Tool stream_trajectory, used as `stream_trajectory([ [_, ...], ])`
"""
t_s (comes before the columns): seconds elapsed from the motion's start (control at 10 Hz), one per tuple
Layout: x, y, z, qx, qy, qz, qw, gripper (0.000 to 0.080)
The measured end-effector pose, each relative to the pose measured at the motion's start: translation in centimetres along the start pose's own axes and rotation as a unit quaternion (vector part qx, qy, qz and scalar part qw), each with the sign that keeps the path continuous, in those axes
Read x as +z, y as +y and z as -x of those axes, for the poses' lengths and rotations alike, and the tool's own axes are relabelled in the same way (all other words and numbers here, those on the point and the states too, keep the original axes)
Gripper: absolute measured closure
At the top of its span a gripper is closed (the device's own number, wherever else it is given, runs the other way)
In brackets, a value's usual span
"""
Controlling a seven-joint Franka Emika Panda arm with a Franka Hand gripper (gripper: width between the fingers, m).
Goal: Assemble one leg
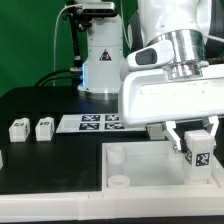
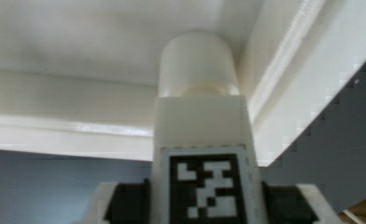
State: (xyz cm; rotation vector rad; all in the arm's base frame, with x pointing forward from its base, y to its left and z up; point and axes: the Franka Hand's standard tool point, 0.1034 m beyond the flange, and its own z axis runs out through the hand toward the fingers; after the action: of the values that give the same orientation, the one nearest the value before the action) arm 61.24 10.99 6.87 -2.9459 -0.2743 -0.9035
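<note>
The leg (image 1: pixel 197 160) is clamped in the tool (image 1: pixel 196 150), its tagged face turned toward the exterior camera; the fingers (image 2: pixel 119 206) press its two sides just beside the tag, so the tool is closed narrow on the post and carries nothing else.

The leg's long axis runs straight out from the tool, close to upright in the exterior view; in the wrist view the rounded piece past its square end is the tray's corner socket.

The leg stands on the tray's corner socket toward the exterior view's right; the other socket (image 1: pixel 118 155) that shows clearly lies well apart, toward the exterior view's left. The socket under the leg shows in the wrist view. In the wrist view this socket lies next to a raised rim of the tray.

The coming move appears to be opening the fingers to let go of the leg, already set in its corner hole.

Farther out, two loose posts (image 1: pixel 30 128) stand on the dark surface (image 1: pixel 45 172) beside the marker board (image 1: pixel 95 122).
</note>
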Motion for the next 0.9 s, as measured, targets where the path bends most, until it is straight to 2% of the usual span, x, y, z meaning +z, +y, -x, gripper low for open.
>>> stream_trajectory([
  [0.4,0.08,-0.02,0.09,-0.002,-0.005,-0.001,1.0,0.0508],
  [0.6,0.09,-0.02,0.1,-0.003,-0.005,-0.001,1.0,0.0227],
  [0.7,0.09,-0.02,0.11,-0.003,-0.005,-0.001,1.0,0.0227],
  [0.8,0.09,-0.02,0.11,-0.003,-0.005,-0.001,1.0,0.0162],
  [0.9,0.1,-0.02,0.11,-0.003,-0.005,-0.001,1.0,0.0153],
])
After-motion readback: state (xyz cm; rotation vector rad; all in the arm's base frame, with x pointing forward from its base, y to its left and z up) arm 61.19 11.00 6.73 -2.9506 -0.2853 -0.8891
